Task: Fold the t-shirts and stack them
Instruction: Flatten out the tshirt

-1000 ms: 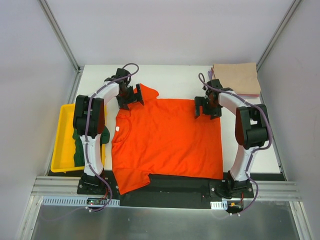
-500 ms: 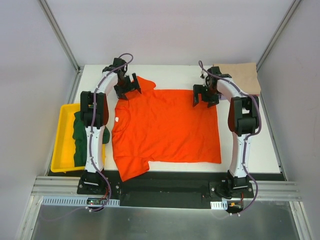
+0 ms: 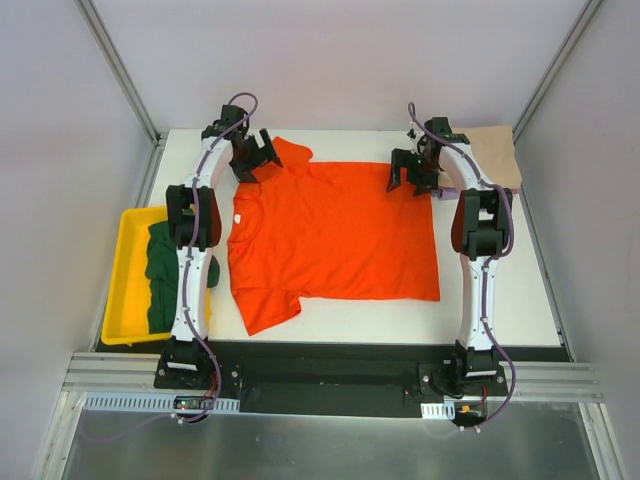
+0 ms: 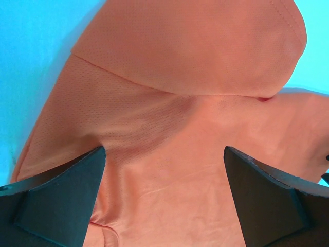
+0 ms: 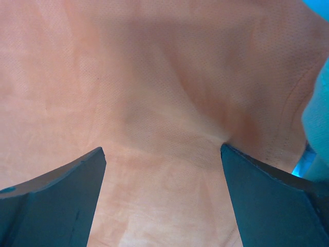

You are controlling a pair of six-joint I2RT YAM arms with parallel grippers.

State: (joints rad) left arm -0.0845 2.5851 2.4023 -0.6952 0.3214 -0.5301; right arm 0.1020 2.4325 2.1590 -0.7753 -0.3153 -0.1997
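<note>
Nearest me, a bare strip of white worktop (image 3: 520,290) ran between the front edge and the near hem of the orange-red t-shirt (image 3: 330,235). The shirt lay spread flat in the middle, collar to the left, with one sleeve pointing toward the front. To its right the worktop stayed open as far as the side edge. At the left edge sat a yellow tray (image 3: 122,250) holding a dark green t-shirt (image 3: 158,280), part of it hidden behind the left arm. A small white label (image 3: 238,213) showed at the orange collar, too small to read.

Farther back, the left pincer (image 3: 258,152) hung over the far sleeve. In the left wrist view its fingers (image 4: 61,206) stood wide apart, with nothing between them. The right pincer (image 3: 410,180) hung over the shirt's far right corner, its fingers (image 5: 56,200) equally wide. In the far right corner lay a tan t-shirt (image 3: 497,155), partly covered by the right arm.
</note>
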